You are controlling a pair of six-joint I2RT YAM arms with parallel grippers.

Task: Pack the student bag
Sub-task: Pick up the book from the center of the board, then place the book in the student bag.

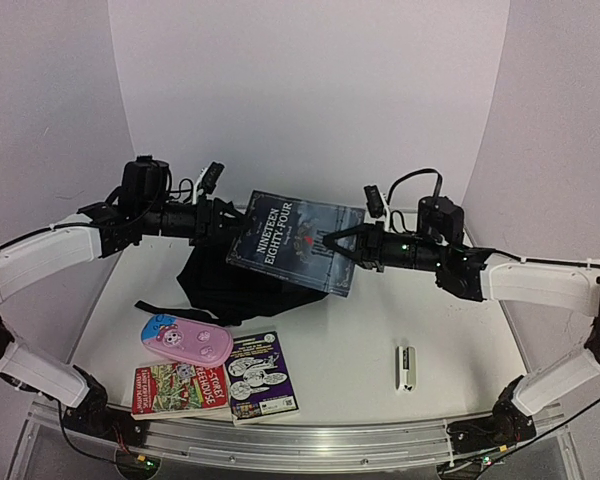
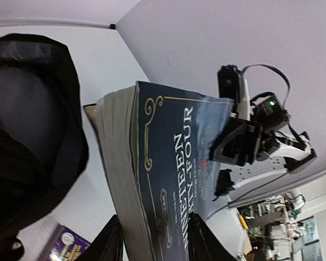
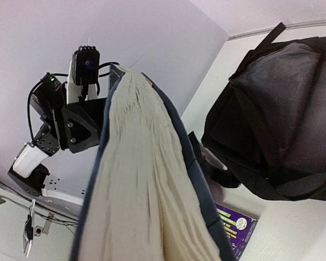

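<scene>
3 books [image 1: 295, 243], 1 backpack [image 1: 212, 287], 1 pink case [image 1: 185, 340], 1 white item [image 1: 406, 365]

Navy book [image 1: 295, 245] raised; pink pencil case [image 1: 186, 340] beside red book [image 1: 180, 388]

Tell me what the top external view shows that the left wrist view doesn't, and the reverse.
Top external only: pink pencil case, red book, small white object. Left wrist only: the page edge of the blue book, straddled by the left gripper. Both: blue book, black bag, purple book, right gripper at the blue book's far edge.
</scene>
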